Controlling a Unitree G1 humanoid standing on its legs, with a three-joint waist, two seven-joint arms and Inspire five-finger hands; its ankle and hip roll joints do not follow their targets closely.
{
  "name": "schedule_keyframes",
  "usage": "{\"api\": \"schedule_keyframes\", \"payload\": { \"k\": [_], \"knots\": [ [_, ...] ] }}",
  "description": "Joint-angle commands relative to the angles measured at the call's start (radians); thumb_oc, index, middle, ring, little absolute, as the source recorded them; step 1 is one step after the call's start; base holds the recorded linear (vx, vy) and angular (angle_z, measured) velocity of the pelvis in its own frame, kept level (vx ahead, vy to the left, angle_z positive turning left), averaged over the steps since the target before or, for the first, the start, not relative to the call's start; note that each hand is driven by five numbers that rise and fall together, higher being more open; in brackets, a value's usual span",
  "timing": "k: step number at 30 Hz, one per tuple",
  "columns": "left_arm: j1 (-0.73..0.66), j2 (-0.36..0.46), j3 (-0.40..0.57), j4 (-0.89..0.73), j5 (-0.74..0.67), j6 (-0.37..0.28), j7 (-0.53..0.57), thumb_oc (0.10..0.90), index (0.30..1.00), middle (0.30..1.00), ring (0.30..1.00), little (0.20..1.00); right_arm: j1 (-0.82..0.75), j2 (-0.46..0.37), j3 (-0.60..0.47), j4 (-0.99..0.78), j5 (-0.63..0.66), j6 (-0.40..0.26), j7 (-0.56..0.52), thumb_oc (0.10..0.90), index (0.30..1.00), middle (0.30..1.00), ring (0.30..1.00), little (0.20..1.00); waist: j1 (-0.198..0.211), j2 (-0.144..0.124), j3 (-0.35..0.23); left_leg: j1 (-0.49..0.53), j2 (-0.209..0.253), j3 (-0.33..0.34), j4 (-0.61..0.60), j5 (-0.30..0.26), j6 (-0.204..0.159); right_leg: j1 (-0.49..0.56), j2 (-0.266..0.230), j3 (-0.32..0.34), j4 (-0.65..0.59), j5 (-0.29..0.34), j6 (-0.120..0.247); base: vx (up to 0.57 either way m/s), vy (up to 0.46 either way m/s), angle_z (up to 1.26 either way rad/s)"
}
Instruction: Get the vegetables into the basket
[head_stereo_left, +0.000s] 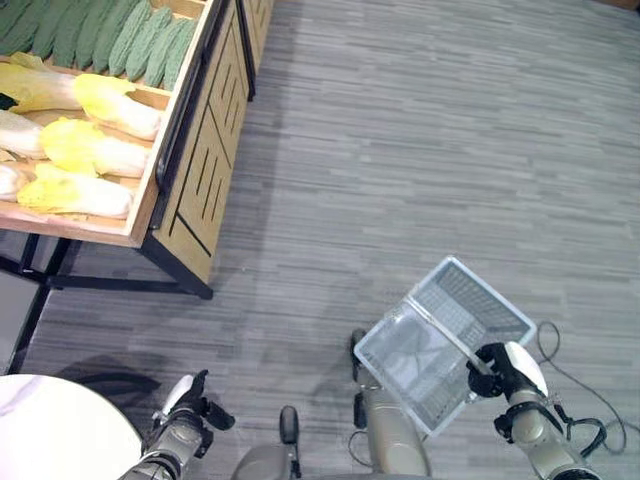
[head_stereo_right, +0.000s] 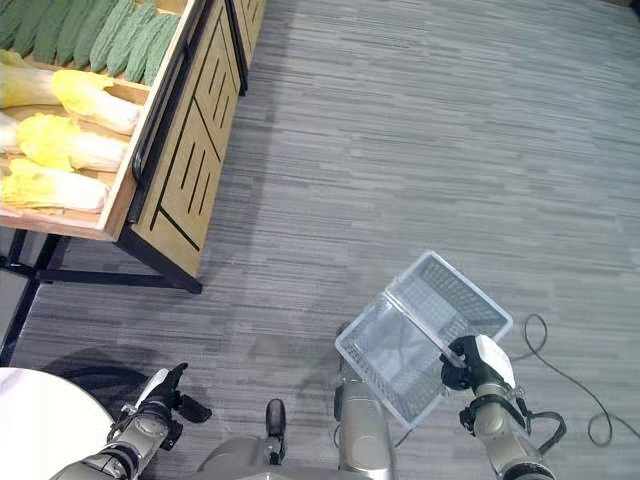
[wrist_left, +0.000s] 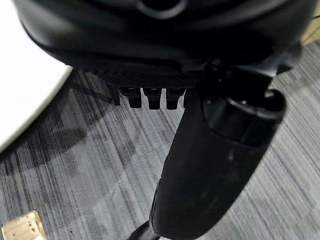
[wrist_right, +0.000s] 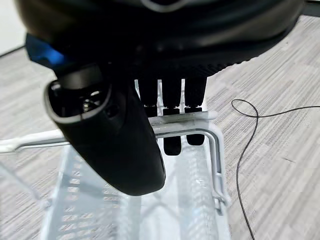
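Clear plastic basket (head_stereo_left: 445, 338), one, hangs from its handle (wrist_right: 170, 126) in the right hand's (head_stereo_left: 502, 368) curled fingers, long axis diagonal. Left hand (head_stereo_left: 186, 408) open, empty. Several napa cabbages (head_stereo_left: 95, 150) and bitter gourds (head_stereo_left: 130, 38) fill the wooden stand (head_stereo_left: 195, 170).

A wooden produce stand (head_stereo_left: 185, 170) on a dark metal frame stands on grey striped carpet (head_stereo_left: 420, 150), its upper tray holding pale yellow napa cabbages (head_stereo_left: 95, 150) in front and green bitter gourds (head_stereo_left: 140, 40) behind them.
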Motion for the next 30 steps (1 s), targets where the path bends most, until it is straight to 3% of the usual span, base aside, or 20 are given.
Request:
{"api": "schedule_keyframes", "payload": {
  "k": [1,2,3,6,7,8,9,10,11,14,15,18,20,26,27,30],
  "knots": [
    [0.009,0.022,0.023,0.001,0.005,-0.011,0.022,0.9,1.0,1.0,1.0,1.0,-0.041,-0.099,-0.062,-0.026,0.038,-0.024,-0.059,0.4,0.3,0.3,0.3,0.3,-0.015,0.019,-0.04,-0.014,0.056,0.005,0.113,-0.031,-0.065,-0.036,0.027,0.011,0.097,0.063,0.037,0.46,-0.24,0.41],
    [0.02,0.014,0.028,0.017,0.011,-0.006,0.021,0.9,1.0,1.0,1.0,1.0,-0.027,-0.114,-0.073,-0.028,0.038,-0.025,-0.058,0.4,0.3,0.3,0.3,0.3,-0.02,0.031,-0.061,0.003,0.083,-0.016,0.121,-0.007,-0.084,-0.028,0.053,-0.008,0.126,0.033,0.017,0.24,-0.146,0.19],
    [0.02,0.014,0.028,0.017,0.011,-0.006,0.021,0.9,1.0,1.0,1.0,1.0,-0.027,-0.114,-0.073,-0.028,0.038,-0.025,-0.057,0.4,0.3,0.3,0.3,0.3,-0.021,0.032,-0.062,0.003,0.085,-0.018,0.121,-0.008,-0.085,-0.028,0.054,-0.01,0.127,0.031,0.017,0.37,-0.244,0.02],
    [0.031,0.002,0.032,0.032,0.015,-0.002,0.021,0.9,1.0,1.0,1.0,1.0,0.008,-0.127,-0.098,-0.026,0.043,-0.034,-0.064,0.4,0.3,0.3,0.3,0.3,-0.021,0.047,-0.078,-0.011,0.114,-0.042,0.21,0.071,-0.122,0.005,0.084,-0.04,0.144,-0.011,-0.015,0.34,-0.243,0.25],
    [0.026,-0.002,0.031,0.027,0.013,0.0,0.024,0.9,1.0,1.0,1.0,1.0,0.024,-0.143,-0.103,-0.03,0.044,-0.039,-0.064,0.4,0.3,0.3,0.3,0.3,-0.019,0.045,-0.071,-0.07,0.125,-0.044,0.351,0.162,-0.148,0.043,0.088,-0.061,0.13,-0.027,-0.042,0.35,-0.305,0.32],
    [0.022,-0.004,0.03,0.021,0.009,0.001,0.026,0.9,1.0,1.0,1.0,1.0,0.025,-0.154,-0.102,-0.03,0.042,-0.038,-0.065,0.4,0.3,0.3,0.3,0.3,-0.011,0.036,-0.061,-0.111,0.118,-0.042,0.434,0.195,-0.157,0.062,0.085,-0.063,0.125,-0.037,-0.054,0.31,-0.319,0.39],
    [0.015,-0.005,0.024,0.018,0.004,0.001,0.029,0.9,1.0,1.0,1.0,1.0,0.022,-0.16,-0.1,-0.021,0.044,-0.038,-0.072,0.4,0.3,0.3,0.3,0.3,-0.007,0.029,-0.049,-0.159,0.113,-0.039,0.508,0.208,-0.157,0.078,0.084,-0.069,0.121,-0.049,-0.067,0.26,-0.295,0.33],
    [0.001,-0.006,0.018,0.012,-0.005,0.007,0.035,0.9,1.0,1.0,1.0,1.0,0.032,-0.169,-0.115,-0.038,0.052,-0.033,-0.082,0.4,0.3,0.3,0.3,0.3,-0.003,0.018,-0.033,-0.223,0.14,0.021,0.53,0.218,-0.142,0.109,0.077,-0.084,0.118,-0.075,-0.083,0.19,-0.216,0.19],
    [0.0,-0.007,0.017,0.012,-0.006,0.007,0.035,0.9,1.0,1.0,1.0,1.0,0.033,-0.169,-0.116,-0.039,0.052,-0.033,-0.082,0.4,0.3,0.3,0.3,0.3,-0.002,0.02,-0.032,-0.224,0.142,0.021,0.534,0.214,-0.142,0.11,0.078,-0.084,0.119,-0.076,-0.083,0.2,-0.181,0.11],
    [-0.014,-0.018,0.0,0.015,-0.001,0.013,0.039,0.9,1.0,1.0,1.0,1.0,0.049,-0.167,-0.141,-0.068,0.069,-0.031,-0.095,0.4,0.3,0.3,0.3,0.3,0.018,0.015,-0.007,-0.35,0.129,0.079,0.449,0.127,-0.114,0.156,0.063,-0.094,0.115,-0.115,-0.074,0.2,-0.049,0.16],
    [-0.011,-0.022,-0.002,0.022,0.001,0.013,0.046,0.9,1.0,1.0,1.0,1.0,0.039,-0.166,-0.134,-0.057,0.068,-0.033,-0.112,0.4,0.3,0.3,0.3,0.3,0.029,0.018,-0.007,-0.407,0.121,0.086,0.361,0.119,-0.109,0.166,0.062,-0.094,0.117,-0.135,-0.066,0.29,0.05,0.21],
    [-0.001,-0.025,-0.007,0.031,0.01,0.014,0.05,0.9,1.0,1.0,1.0,1.0,0.024,-0.163,-0.118,-0.029,0.071,-0.039,-0.124,0.4,0.3,0.3,0.3,0.3,0.061,0.041,-0.016,-0.464,0.153,0.065,0.163,0.254,-0.127,0.218,0.088,-0.076,0.113,-0.168,-0.063,0.34,0.129,0.1],
    [0.011,-0.021,-0.009,0.034,0.023,0.016,0.045,0.9,1.0,1.0,1.0,1.0,0.024,-0.162,-0.11,-0.042,0.063,-0.038,-0.113,0.4,0.3,0.3,0.3,0.3,0.076,0.04,-0.026,-0.471,0.162,0.059,0.113,0.286,-0.138,0.261,0.089,-0.054,0.1,-0.184,-0.058,0.38,0.172,-0.22],
    [0.041,-0.021,-0.005,0.037,0.024,0.017,0.029,0.9,1.0,1.0,1.0,1.0,0.03,-0.14,-0.106,-0.028,0.045,-0.021,-0.096,0.4,0.3,0.3,0.3,0.3,0.085,0.019,-0.054,-0.419,0.14,0.126,0.138,0.241,-0.105,0.297,0.047,-0.019,0.149,-0.2,-0.029,0.31,0.243,-0.43],
    [0.044,-0.015,-0.008,0.039,0.038,0.014,0.027,0.9,1.0,1.0,1.0,1.0,0.015,-0.132,-0.102,-0.02,0.036,-0.019,-0.095,0.4,0.3,0.3,0.3,0.3,0.086,0.002,-0.056,-0.41,0.123,0.138,0.162,0.206,-0.086,0.289,0.028,0.006,0.17,-0.164,-0.01,0.22,0.249,-0.2],
    [0.047,-0.009,-0.01,0.037,0.042,0.009,0.022,0.9,1.0,1.0,1.0,1.0,-0.01,-0.122,-0.086,0.011,0.032,-0.021,-0.096,0.4,0.3,0.3,0.3,0.3,0.092,-0.013,-0.056,-0.406,0.103,0.154,0.203,0.156,-0.066,0.286,0.002,0.02,0.194,-0.129,0.006,0.17,0.208,-0.12]
  ]
}}
